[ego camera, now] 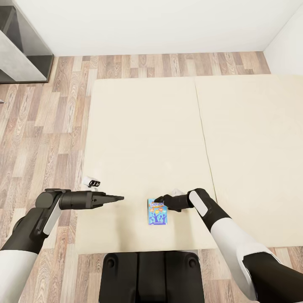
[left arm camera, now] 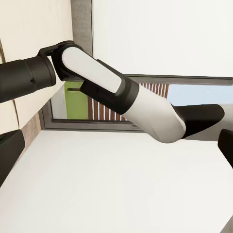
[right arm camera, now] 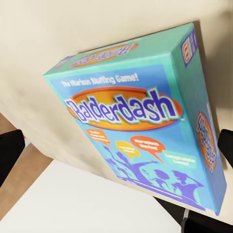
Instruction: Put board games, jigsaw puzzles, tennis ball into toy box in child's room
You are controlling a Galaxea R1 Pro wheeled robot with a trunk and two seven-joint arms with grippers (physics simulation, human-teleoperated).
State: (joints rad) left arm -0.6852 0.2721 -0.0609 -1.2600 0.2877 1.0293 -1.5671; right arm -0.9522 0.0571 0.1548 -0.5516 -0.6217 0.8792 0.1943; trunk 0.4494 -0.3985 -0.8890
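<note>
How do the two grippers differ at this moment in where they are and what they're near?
The right gripper sits at the far end of the blue board game on the bed; the left gripper hovers over bare mattress, away from the game. The right wrist view shows the game close up; the left shows the right arm. Both point inward.

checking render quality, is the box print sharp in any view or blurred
Right wrist view: the small blue cardboard board game box is close, "Balderdash" readable, smaller print soft. Head view: the same box is tiny, its print unreadable, lying on the evenly lit beige mattress beside the right end effector.
</note>
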